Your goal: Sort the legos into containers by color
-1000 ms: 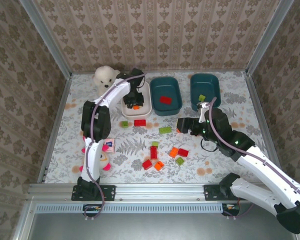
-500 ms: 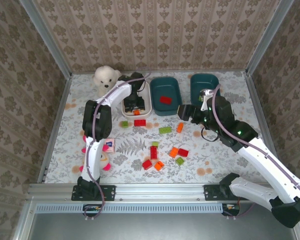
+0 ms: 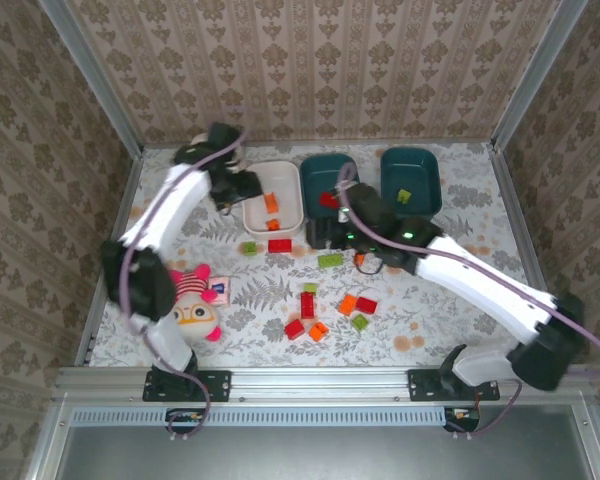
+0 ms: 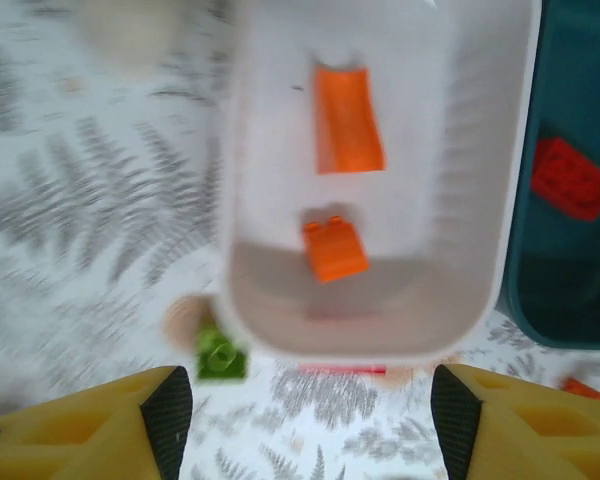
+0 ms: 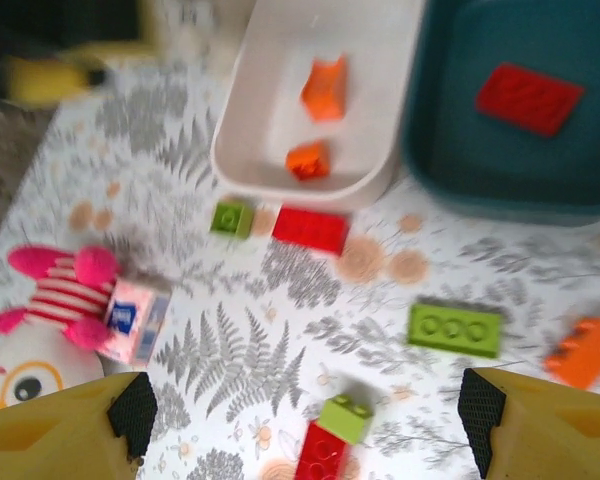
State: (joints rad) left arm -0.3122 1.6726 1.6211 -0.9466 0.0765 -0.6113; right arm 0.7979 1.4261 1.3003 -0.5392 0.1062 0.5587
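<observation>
Legos, two orange, lie in the white bin beyond the released left end effector; right end effector also released; pink card print unreadable.

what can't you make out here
- Top view: the right arm covers the near end of the middle teal bin.
- Left wrist view: blurred; the white bin hides most of a loose red brick.
- Right wrist view: the left edge cuts off the doll.
</observation>
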